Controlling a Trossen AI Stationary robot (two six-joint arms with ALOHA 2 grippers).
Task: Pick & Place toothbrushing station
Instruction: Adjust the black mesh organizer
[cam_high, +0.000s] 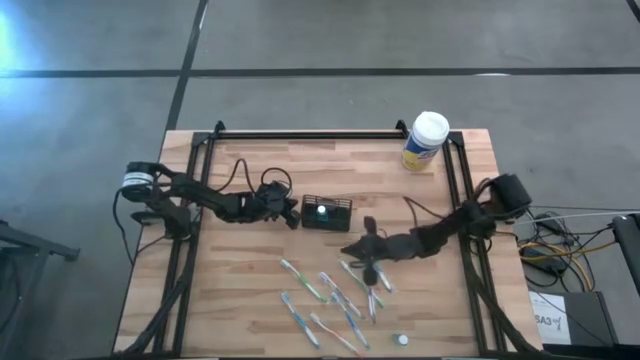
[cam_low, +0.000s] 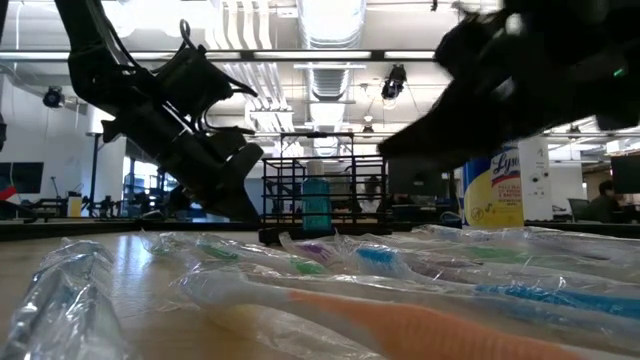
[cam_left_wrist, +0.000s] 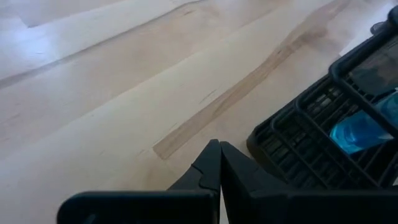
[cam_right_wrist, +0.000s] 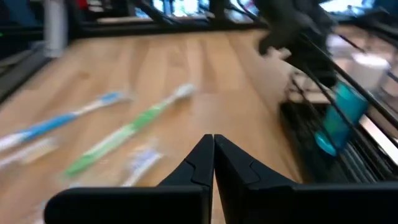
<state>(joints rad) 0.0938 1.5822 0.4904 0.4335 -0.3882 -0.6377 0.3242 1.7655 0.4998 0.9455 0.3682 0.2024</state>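
Note:
The toothbrushing station, a small black wire-mesh basket (cam_high: 340, 213), stands on its base at the middle of the wooden table. A small blue bottle (cam_left_wrist: 356, 133) stands in it and also shows in the low view (cam_low: 316, 205). My left gripper (cam_high: 292, 213) is shut and empty, its tips (cam_left_wrist: 219, 147) just off the basket's left end (cam_left_wrist: 292, 134), low over the table. My right gripper (cam_high: 352, 249) is shut and empty (cam_right_wrist: 213, 140), near and right of the basket (cam_right_wrist: 323, 134), above the wrapped toothbrushes (cam_high: 335, 295).
Several wrapped toothbrushes lie scattered over the near half of the table, some under my right gripper (cam_right_wrist: 127, 134). A yellow canister with a white lid (cam_high: 425, 141) stands at the far right corner. A small white cap (cam_high: 401, 340) lies near the front edge.

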